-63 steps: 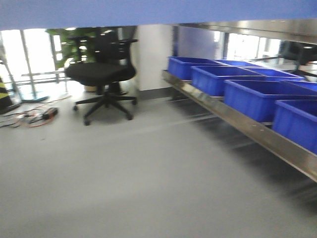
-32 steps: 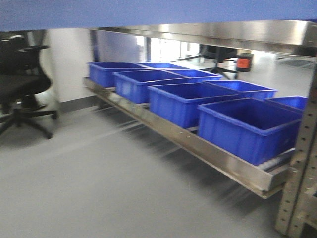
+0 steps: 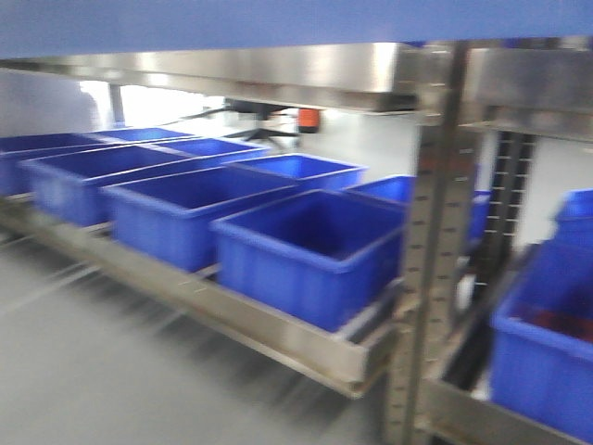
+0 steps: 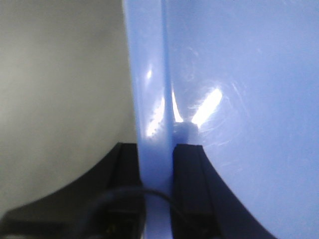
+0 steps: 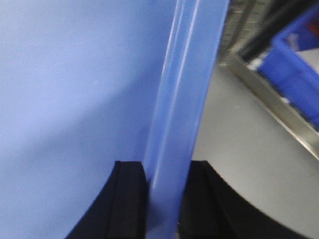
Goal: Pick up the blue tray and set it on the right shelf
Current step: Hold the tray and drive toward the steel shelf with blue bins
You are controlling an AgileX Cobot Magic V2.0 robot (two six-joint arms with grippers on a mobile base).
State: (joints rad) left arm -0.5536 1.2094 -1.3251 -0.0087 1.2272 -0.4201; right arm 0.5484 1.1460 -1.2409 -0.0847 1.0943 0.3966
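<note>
One blue tray [image 4: 239, 99] is held between my two arms. The left gripper [image 4: 155, 189] and right gripper [image 5: 164, 199] each pinch its rim between two black fingers, and only the wrist views show that grip. The front view crops the tray to a strip along the top, with the right shelf [image 3: 278, 69] rail just beneath it in frame. Lower down, four storage bins [image 3: 306, 269] line the near row — the farther ones blur together.

Matte black left claw [image 4: 155, 152], thin black cable [image 4: 124, 190], black right claw [image 5: 167, 169]
</note>
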